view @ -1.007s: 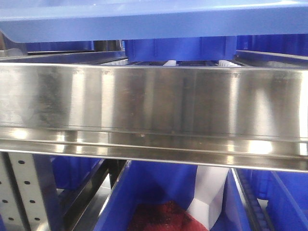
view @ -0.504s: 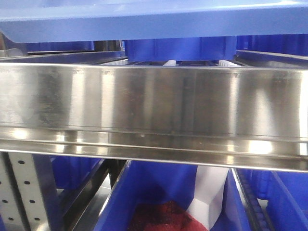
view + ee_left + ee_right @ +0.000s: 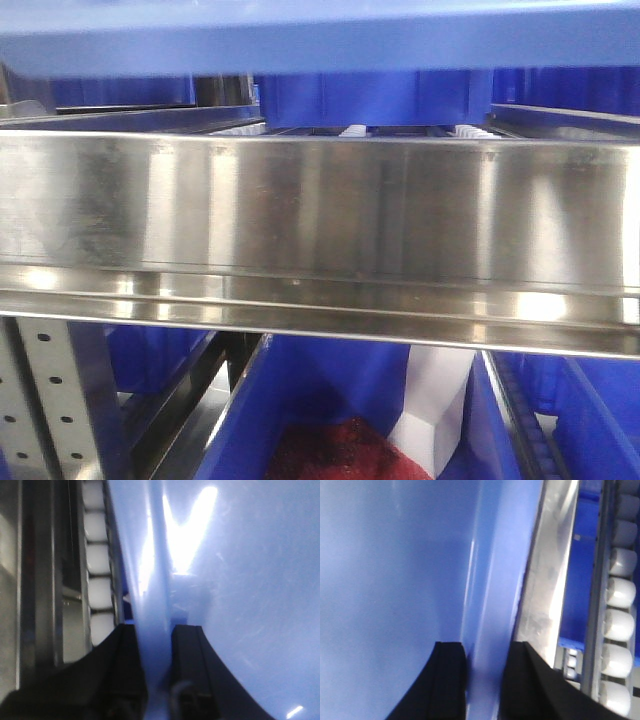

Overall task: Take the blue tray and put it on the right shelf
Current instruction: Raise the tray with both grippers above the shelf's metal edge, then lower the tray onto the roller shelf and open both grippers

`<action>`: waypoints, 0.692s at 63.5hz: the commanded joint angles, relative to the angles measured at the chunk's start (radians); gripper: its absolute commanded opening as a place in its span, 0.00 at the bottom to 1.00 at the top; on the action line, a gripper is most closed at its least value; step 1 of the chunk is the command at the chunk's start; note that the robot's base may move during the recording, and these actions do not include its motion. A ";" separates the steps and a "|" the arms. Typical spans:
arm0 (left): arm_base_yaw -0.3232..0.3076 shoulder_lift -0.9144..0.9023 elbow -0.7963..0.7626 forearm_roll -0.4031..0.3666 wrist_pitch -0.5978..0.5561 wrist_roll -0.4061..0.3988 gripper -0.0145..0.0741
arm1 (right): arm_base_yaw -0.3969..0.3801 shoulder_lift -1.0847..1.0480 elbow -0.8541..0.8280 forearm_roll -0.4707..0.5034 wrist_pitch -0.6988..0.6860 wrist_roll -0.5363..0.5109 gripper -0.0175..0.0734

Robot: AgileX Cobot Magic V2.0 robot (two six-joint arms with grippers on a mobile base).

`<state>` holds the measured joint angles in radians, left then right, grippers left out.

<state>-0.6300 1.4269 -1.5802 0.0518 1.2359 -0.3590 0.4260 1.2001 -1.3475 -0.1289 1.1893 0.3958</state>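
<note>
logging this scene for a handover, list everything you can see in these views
blue tray: one, light blue, across the top of the front view, above the shelf lip
shelf: one, shiny steel, tall front lip filling the middle
perforated upright: one, grey steel, lower left under the lip
storage bins: several, dark blue, behind the lip and on the level below
red item: one, dark red, in a lower bin; cannot tell what
white piece: one, white, in the lower bin beside the red item
rollers: rows, white, along the shelf rails
left fingers: two, black, clamped on the tray rim
right fingers: two, black, clamped on the tray rim
</note>
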 commanded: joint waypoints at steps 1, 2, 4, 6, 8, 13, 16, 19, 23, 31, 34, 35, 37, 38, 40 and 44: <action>0.030 0.010 -0.093 -0.004 -0.062 0.051 0.11 | 0.001 -0.002 -0.066 -0.007 -0.081 -0.031 0.25; 0.036 0.019 -0.111 -0.010 -0.067 0.051 0.11 | 0.001 0.003 -0.072 -0.007 -0.081 -0.031 0.25; 0.046 0.046 -0.135 -0.017 -0.068 0.051 0.11 | 0.001 0.017 -0.088 -0.007 -0.081 -0.031 0.25; 0.055 0.069 -0.158 -0.024 -0.068 0.051 0.11 | 0.001 0.029 -0.101 -0.007 -0.081 -0.031 0.25; 0.063 0.101 -0.185 -0.035 -0.066 0.055 0.11 | 0.001 0.045 -0.114 -0.007 -0.081 -0.031 0.25; 0.071 0.168 -0.230 -0.045 -0.063 0.074 0.11 | 0.001 0.085 -0.134 -0.007 -0.081 -0.029 0.25; 0.071 0.200 -0.247 -0.045 -0.063 0.081 0.11 | 0.001 0.108 -0.138 -0.007 -0.083 -0.025 0.25; 0.071 0.229 -0.258 -0.043 -0.066 0.081 0.11 | 0.001 0.134 -0.141 -0.007 -0.086 -0.024 0.25; 0.071 0.262 -0.262 -0.031 -0.073 0.081 0.11 | -0.002 0.177 -0.141 -0.008 -0.089 -0.024 0.25; 0.072 0.314 -0.262 -0.013 -0.086 0.081 0.11 | -0.012 0.251 -0.142 -0.004 -0.097 -0.024 0.25; 0.072 0.327 -0.264 -0.010 -0.087 0.081 0.11 | -0.012 0.276 -0.142 -0.004 -0.104 -0.024 0.25; 0.072 0.332 -0.264 -0.010 -0.087 0.081 0.11 | -0.012 0.283 -0.142 -0.003 -0.106 -0.024 0.25; 0.072 0.338 -0.264 -0.010 -0.087 0.081 0.11 | -0.012 0.294 -0.142 0.000 -0.109 -0.024 0.25; 0.072 0.340 -0.264 -0.010 -0.087 0.081 0.11 | -0.012 0.298 -0.143 0.000 -0.110 -0.024 0.25; 0.072 0.346 -0.264 -0.010 -0.087 0.081 0.11 | -0.012 0.309 -0.143 0.001 -0.110 -0.024 0.25; 0.072 0.355 -0.264 -0.010 -0.083 0.081 0.12 | -0.012 0.317 -0.144 0.001 -0.109 -0.024 0.26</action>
<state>-0.5405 1.8191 -1.8059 0.0784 1.2258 -0.2899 0.4012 1.5438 -1.4491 -0.1812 1.1729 0.4130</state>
